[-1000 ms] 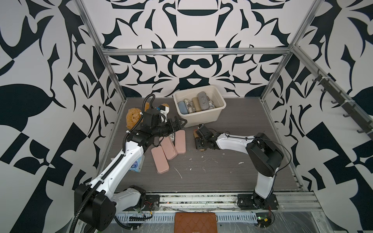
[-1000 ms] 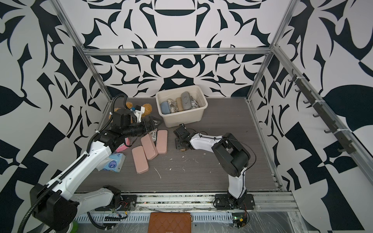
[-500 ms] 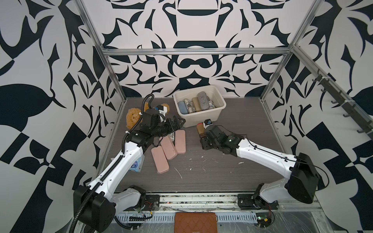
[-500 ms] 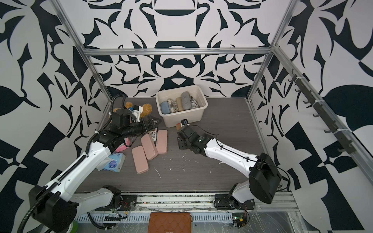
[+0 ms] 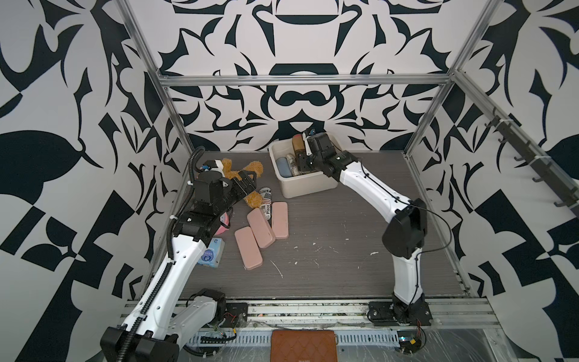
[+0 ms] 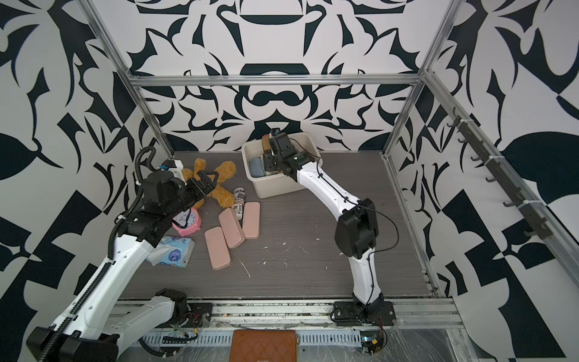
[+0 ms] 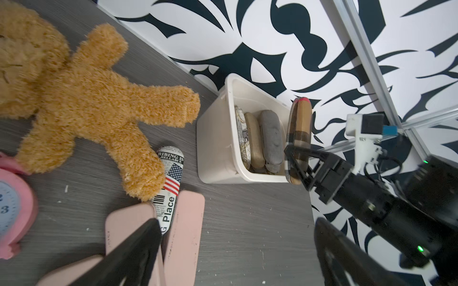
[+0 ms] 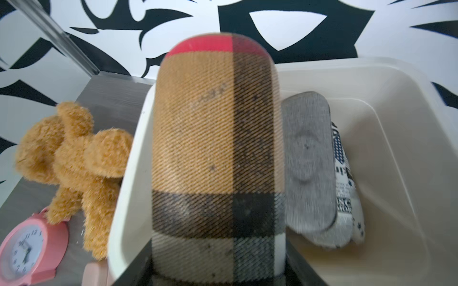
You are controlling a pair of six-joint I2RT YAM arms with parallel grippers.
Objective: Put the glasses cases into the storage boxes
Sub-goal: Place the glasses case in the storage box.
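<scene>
Right jaws clamp a tan case (image 5: 297, 143) over the tub (image 5: 308, 189); pink cases (image 5: 261, 228) lie outside.

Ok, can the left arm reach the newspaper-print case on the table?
Probably yes: the open left pincer hovers near the newspaper-print case, though the teddy's leg lies against it and pink cases flank it.

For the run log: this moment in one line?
right gripper: holds plaid case over tub | left gripper: open, empty | three pink cases: on table

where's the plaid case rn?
In both top views the tan plaid case is clamped in the right gripper, over the cream tub at the back of the table, beside the grey case already inside.
</scene>
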